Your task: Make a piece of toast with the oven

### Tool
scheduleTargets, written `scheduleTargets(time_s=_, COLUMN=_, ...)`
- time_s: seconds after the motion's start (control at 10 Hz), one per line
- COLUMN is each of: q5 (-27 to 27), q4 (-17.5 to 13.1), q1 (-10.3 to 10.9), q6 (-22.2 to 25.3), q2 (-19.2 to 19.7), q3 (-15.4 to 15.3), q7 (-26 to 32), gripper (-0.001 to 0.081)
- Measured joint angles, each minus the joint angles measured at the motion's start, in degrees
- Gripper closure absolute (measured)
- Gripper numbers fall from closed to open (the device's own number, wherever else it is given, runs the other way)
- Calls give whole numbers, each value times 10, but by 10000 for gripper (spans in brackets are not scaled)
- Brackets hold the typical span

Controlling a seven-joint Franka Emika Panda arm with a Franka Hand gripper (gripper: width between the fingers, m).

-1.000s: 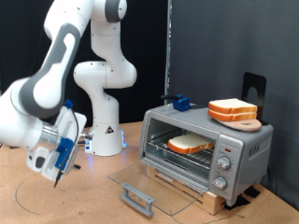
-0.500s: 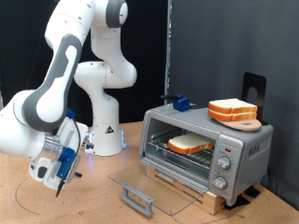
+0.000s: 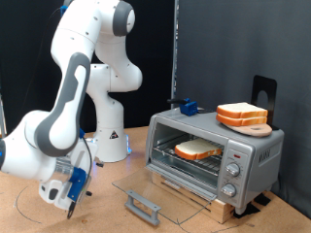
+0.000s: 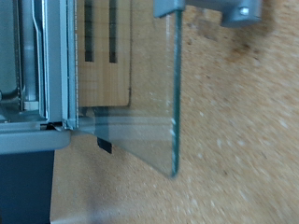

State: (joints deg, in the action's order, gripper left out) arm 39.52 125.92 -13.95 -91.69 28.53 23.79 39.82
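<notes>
The silver-grey oven (image 3: 248,153) stands at the exterior view's right with its glass door (image 3: 155,188) folded down flat and the grey bar handle (image 3: 143,206) at the front. The piece of toast (image 3: 197,149) lies on the wire rack inside. My gripper (image 3: 76,195) hangs low over the table at the exterior view's left, a short way from the open door, with nothing seen between its fingers. The wrist view shows the glass door (image 4: 131,103), its handle (image 4: 207,9) and the oven's edge (image 4: 51,65); the fingers do not show there.
A stack of matching bread slices (image 3: 242,115) sits on a wooden board on the oven's top. A blue object (image 3: 187,107) lies at the oven's back corner. Two round knobs (image 3: 231,175) are on the oven's front. The oven rests on a wooden base (image 3: 199,197).
My arm has swung lower and towards the exterior view's bottom, bringing the gripper down near the table in front of the open door. The oven, toast and stack have not moved.
</notes>
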Motion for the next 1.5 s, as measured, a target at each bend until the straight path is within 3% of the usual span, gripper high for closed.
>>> scheduleTargets(time_s=0.4, q5=11, q4=50, q1=14, q6=-13, q2=-4, q3=-33, q7=17, gripper=-3)
scheduleTargets(time_s=0.8, q5=29, q4=89, q1=20, q6=-5, q2=-32, q3=-44, q7=21, gripper=-3)
scheduleTargets(time_s=1.3, q5=20, q4=85, q1=-3, q6=145, q2=-81, q3=-40, q7=54, gripper=-3)
scheduleTargets(time_s=1.5, q5=20, q4=91, q1=-2, q6=179, q2=-108, q3=-43, q7=67, gripper=-3)
